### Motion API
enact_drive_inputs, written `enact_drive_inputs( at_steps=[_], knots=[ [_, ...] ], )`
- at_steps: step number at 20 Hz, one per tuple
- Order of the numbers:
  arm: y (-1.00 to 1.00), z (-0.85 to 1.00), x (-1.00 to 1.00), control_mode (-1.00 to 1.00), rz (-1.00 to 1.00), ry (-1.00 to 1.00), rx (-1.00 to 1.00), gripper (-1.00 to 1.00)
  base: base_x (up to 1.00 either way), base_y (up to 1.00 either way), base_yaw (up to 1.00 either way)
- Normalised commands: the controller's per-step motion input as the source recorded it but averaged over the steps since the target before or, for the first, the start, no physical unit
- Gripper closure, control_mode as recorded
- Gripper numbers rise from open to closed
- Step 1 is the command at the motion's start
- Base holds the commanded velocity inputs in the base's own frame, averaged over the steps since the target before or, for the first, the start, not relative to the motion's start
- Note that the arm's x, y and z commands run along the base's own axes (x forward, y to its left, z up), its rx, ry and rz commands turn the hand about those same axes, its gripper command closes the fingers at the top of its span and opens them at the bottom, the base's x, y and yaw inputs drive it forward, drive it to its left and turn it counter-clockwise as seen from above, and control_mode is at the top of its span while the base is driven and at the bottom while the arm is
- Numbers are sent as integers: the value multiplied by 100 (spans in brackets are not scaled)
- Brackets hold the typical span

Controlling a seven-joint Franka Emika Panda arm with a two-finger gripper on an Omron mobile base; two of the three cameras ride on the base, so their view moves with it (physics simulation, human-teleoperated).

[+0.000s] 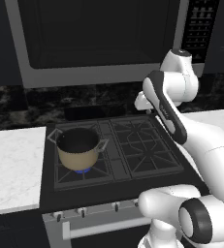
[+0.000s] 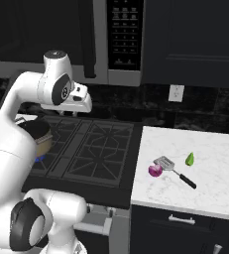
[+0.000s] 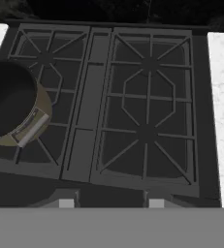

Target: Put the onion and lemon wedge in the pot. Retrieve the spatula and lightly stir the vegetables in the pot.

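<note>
**Ana:** Gripper state first: can you make it out?

**Ben:** Not really. From the left base view the hand [image 1: 141, 101] sits at the end of the raised arm, over the far edge of the stove [image 1: 147, 145], and its fingers are hidden. I cannot tell whether it is parted or closed, and nothing shows in it.

**Ana:** And the pot?

**Ben:** The pot [image 1: 78, 147] stands on the near-left burner over a small blue flame [image 1: 82, 170], well left of the hand. A marble counter [image 1: 11, 164] lies to the left of the stove.

**Ana:** Right base view?

**Ben:** The onion [image 2: 155, 170] lies on the marble counter [image 2: 210, 188] right of the stove, touching the spatula [image 2: 174, 170] at its metal head. The lemon wedge [image 2: 190, 158] sits just beyond the spatula's handle, apart from it. All three are well away from the pot.

**Ana:** Hand view?

**Ben:** It looks down on the grates; the pot sits at the left edge, one grey handle [image 3: 32, 128] facing the camera.
</note>
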Motion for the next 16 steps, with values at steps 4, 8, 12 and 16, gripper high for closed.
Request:
enact_drive_inputs(
  at_steps=[4, 8, 12, 16],
  knots=[
    [2, -4, -6, -100, 0, -2, 0, -100, 0, 0, 0],
    [-8, -16, -5, -100, 3, 1, -7, -100, 0, 0, 0],
    [-94, -43, -6, -100, 15, -1, -16, -100, 0, 0, 0],
    [-97, -67, 0, -100, 14, 0, -21, -100, 0, 0, 0]
  ],
)
